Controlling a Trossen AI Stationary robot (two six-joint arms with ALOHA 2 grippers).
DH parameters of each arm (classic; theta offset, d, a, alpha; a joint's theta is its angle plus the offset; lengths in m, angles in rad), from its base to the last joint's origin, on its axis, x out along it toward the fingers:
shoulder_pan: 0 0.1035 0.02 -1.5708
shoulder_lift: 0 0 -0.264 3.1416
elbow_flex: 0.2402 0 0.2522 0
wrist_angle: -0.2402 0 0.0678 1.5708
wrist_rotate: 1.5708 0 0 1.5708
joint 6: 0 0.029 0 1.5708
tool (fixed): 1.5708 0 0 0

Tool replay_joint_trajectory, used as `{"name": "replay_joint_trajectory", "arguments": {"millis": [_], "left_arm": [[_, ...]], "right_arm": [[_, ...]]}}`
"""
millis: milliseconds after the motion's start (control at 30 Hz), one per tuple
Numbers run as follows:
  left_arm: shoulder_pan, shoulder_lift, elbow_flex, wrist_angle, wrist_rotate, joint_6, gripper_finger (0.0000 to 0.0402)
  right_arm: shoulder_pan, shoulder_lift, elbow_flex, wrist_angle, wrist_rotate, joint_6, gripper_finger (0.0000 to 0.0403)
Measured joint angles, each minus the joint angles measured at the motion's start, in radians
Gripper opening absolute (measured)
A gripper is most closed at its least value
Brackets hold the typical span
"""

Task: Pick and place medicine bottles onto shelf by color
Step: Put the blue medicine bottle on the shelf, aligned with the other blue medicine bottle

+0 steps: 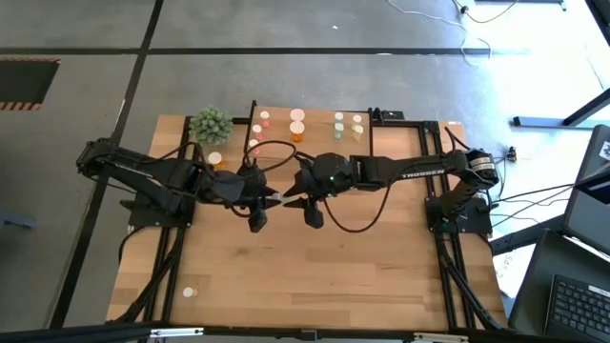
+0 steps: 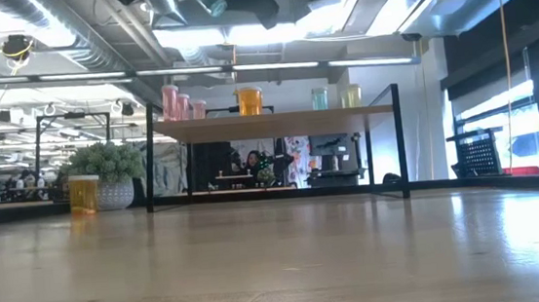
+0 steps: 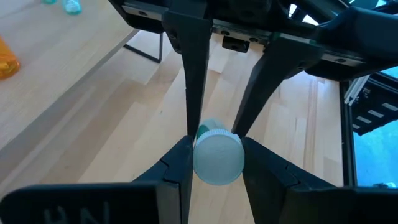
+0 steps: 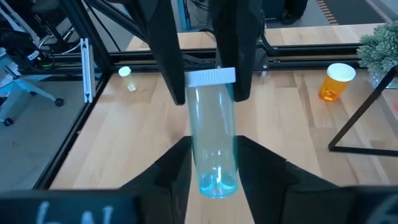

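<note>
Over the middle of the table, a clear pale blue-green medicine bottle point(image 4: 212, 127) with a white cap hangs between my two grippers. My left gripper point(image 1: 270, 199) is shut on its cap end and my right gripper point(image 1: 298, 198) on its bottom end, the two facing each other. The shelf point(image 2: 277, 122) stands at the far edge on black legs. It carries pink bottles point(image 2: 179, 104) at its left, an orange one point(image 2: 249, 100) in the middle and pale green-yellow ones point(image 2: 334, 96) at its right. My left gripper pinches the bottle's white cap point(image 3: 217, 158) between its two fingers, coming from the table's left, slanting a little down, along the bottle's length. The bottle is lifted clear of the table. My right gripper pinches the clear body near its bottom end point(image 4: 214, 171) between its two fingers, coming from the table's right, slanting a little down, along the bottle. The capped end points away from it, into the left gripper's fingers.
A spiky green plant point(image 1: 210, 124) stands at the far left beside the shelf, with a loose orange bottle point(image 1: 215, 160) just in front of it. A small pale bottle point(image 1: 189, 292) stands near the front left. The wood in front of the arms is otherwise bare.
</note>
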Motion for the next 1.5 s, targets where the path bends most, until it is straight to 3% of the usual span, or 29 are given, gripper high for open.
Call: {"name": "replay_joint_trajectory", "arguments": {"millis": [833,1500], "left_arm": [[0.0,0.0,0.0,-0.001,0.003,0.013,0.0126],[0.055,-0.001,0.0,-0.004,0.114,0.024,0.0126]], "right_arm": [[0.0,0.0,0.0,0.0,-0.004,0.0,0.0115],[0.0,0.0,0.0,-0.006,-0.003,0.0,0.0115]]}}
